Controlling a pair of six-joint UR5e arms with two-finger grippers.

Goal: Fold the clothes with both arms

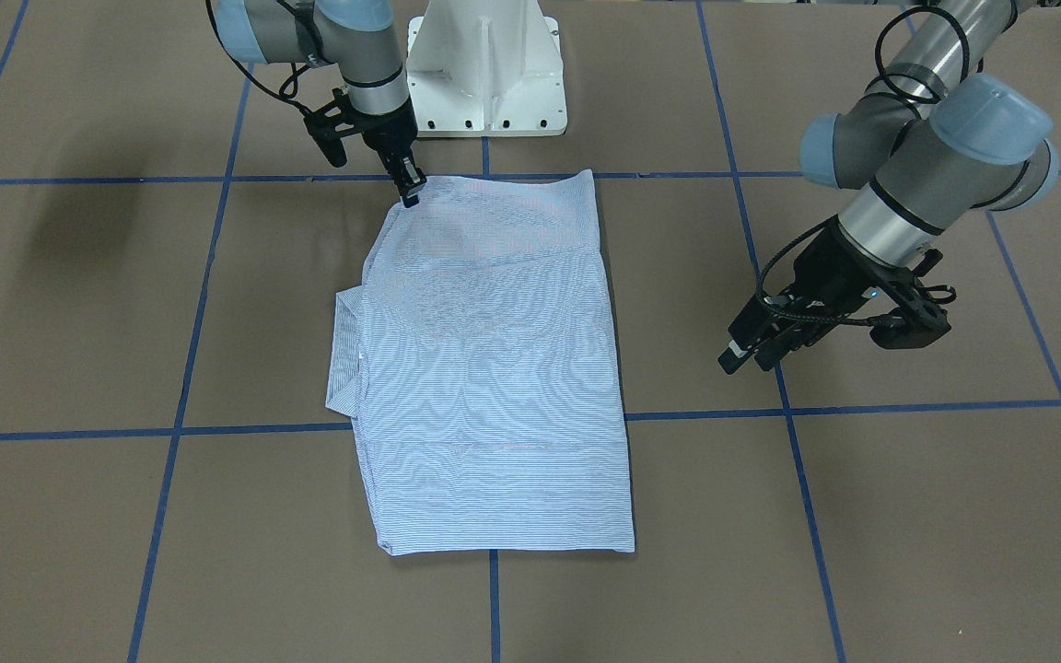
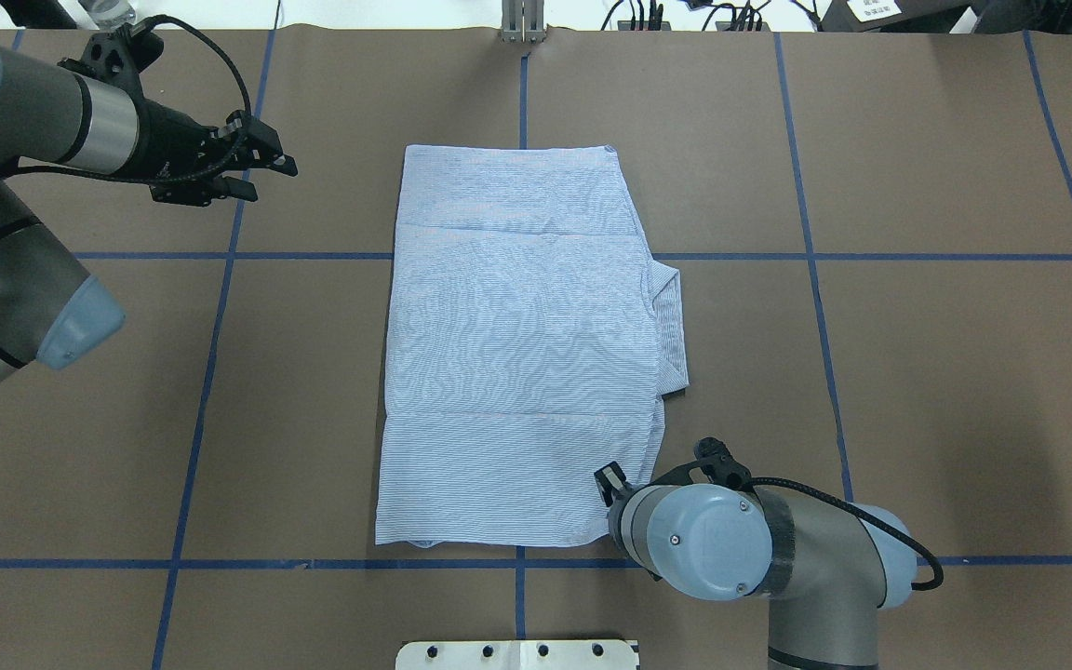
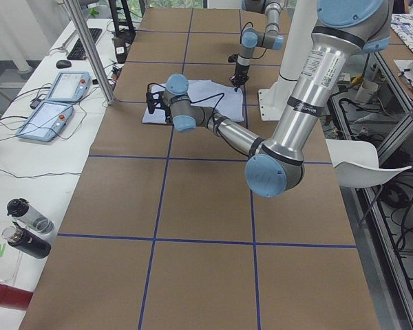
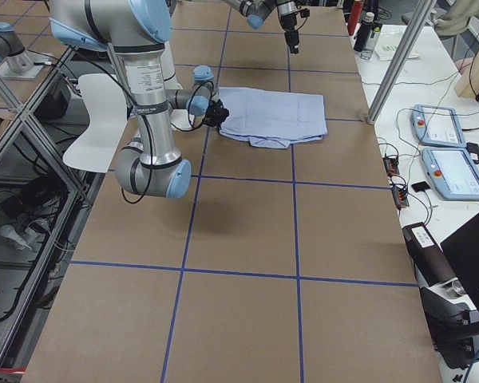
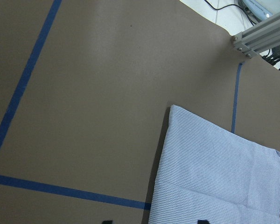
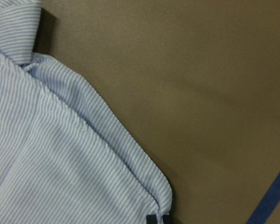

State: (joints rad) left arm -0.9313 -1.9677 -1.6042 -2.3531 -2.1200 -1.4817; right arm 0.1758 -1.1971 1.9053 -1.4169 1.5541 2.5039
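Observation:
The blue-and-white striped shirt [image 1: 494, 368] lies folded into a rectangle in the middle of the brown table [image 1: 908, 516], also in the overhead view [image 2: 517, 354]. Its sleeve [image 2: 671, 326] sticks out on my right side. My right gripper [image 1: 411, 193] is down at the shirt's near right corner, its fingertips [image 6: 151, 218] pinched together on the cloth edge [image 6: 60, 154]. My left gripper [image 2: 266, 181] is open and empty. It hovers above bare table left of the shirt's far end, which shows in the left wrist view [image 5: 214, 177].
The white pedestal base [image 1: 484, 74] stands at the robot's table edge behind the shirt. Blue tape lines [image 2: 210, 372] grid the table. An aluminium post [image 5: 261, 32] stands at the far edge. Two tablets [image 3: 55, 96] lie on a side desk beyond it.

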